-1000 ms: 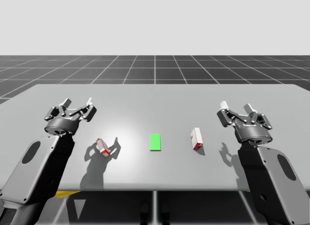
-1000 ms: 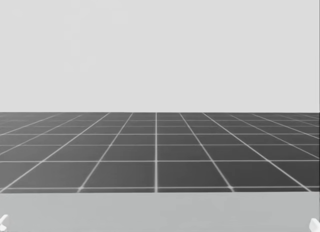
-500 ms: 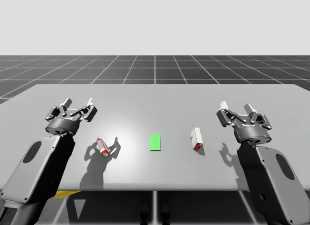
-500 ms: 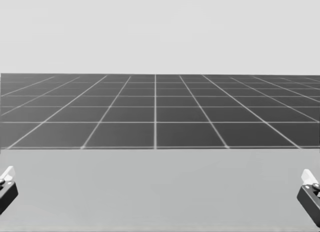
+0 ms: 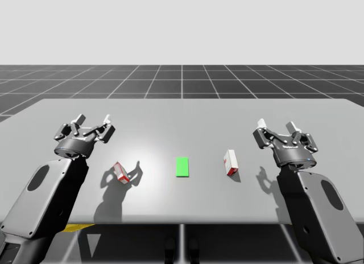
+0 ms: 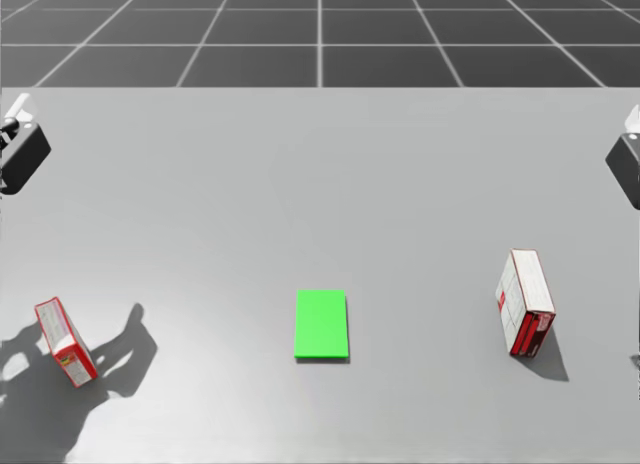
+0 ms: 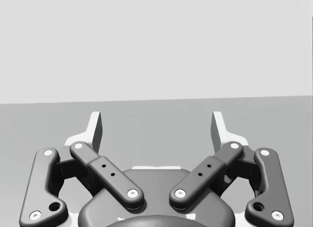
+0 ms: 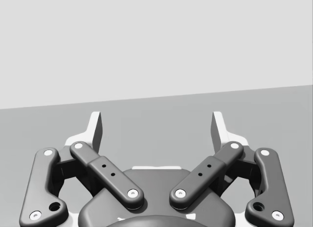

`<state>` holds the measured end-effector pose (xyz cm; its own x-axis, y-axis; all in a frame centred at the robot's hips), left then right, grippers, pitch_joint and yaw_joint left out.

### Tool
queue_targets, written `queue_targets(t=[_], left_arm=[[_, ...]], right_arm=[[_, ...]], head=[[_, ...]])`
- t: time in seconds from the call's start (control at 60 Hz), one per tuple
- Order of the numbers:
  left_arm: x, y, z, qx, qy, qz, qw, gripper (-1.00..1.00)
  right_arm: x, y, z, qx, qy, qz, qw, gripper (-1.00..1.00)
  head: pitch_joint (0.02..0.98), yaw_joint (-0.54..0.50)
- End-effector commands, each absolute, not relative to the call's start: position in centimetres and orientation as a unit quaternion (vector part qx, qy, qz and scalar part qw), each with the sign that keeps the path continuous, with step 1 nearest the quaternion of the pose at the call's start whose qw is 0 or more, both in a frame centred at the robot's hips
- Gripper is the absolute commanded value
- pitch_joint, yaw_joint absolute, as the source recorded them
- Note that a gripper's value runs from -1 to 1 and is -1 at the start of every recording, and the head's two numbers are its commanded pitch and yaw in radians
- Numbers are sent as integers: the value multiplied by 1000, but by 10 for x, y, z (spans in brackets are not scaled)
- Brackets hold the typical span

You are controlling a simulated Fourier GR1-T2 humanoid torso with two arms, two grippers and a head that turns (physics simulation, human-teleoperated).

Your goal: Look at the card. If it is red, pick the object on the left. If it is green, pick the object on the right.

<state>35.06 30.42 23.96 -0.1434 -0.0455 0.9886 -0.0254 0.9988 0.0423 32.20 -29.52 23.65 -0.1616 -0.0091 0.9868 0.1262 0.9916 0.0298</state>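
The green card (image 5: 182, 166) lies flat on the grey tabletop (image 5: 182, 113), about midway between the two hands. Green designates the object on the right.

Left hand (image 5: 91, 123): spread. In the left wrist view both fingers (image 7: 95, 131) stand wide apart with nothing between them. The hand is raised above the tabletop and touches nothing.

Right hand (image 5: 278, 127): spread. In the right wrist view its fingers (image 8: 219, 130) stand wide apart with nothing between them. The hand is raised above the tabletop and touches nothing.

Object on the right: a red-and-white box (image 5: 230, 162). It rests on the tabletop on the inner side of the right hand, between that hand and the card, and somewhat nearer the torso than the hand's fingertips. It is apart from the hand and apart from the card. In the head view it stands on a narrow face with its long side up.

Object on the left: a second red-and-white box (image 5: 120, 172). It rests on the inner side of the left hand, between that hand and the card, nearer the torso than the hand's fingertips. In the head view it appears tilted. The left hand's shadow falls on the tabletop around it.
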Motion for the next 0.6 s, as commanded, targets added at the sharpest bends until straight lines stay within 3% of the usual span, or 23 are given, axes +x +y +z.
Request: queue_targets(t=[0.017,0.217,0.6], left_arm=[[351,303,240,23,-758,-12,652,-1000],[350,301,241,21,-759,-16,651,-1000],[349,300,242,20,-760,-16,649,-1000]], right_arm=[[322,-295,237,-40,-760,-52,647,-1000],[323,-294,236,-42,-759,-52,647,-1000],[322,-294,236,-43,-759,-52,648,-1000]], head=[[788,1],[880,15],[877,-21]])
